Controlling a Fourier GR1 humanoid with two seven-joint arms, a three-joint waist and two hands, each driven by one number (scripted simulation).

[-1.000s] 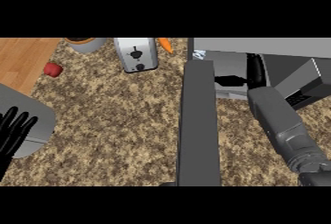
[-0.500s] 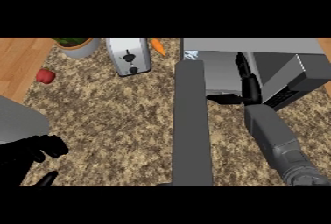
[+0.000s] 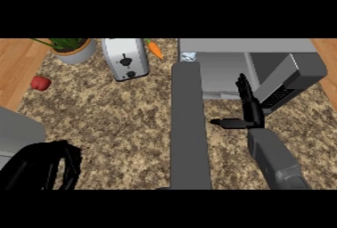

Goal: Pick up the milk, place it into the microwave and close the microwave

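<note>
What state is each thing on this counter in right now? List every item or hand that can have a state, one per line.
microwave door: swung open, not yet closed.
microwave: open toward the robot.
milk: only a corner shows, by the microwave's left front.
right hand: open, fingers straight, at the microwave's opening.
left hand: fingers curled, holding nothing visible.
toaster: slots empty.
carrot: lying beside the toaster.

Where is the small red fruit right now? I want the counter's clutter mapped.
In the head view the small red fruit lies at the counter's far left edge, just below the potted plant and left of the silver toaster.
</note>
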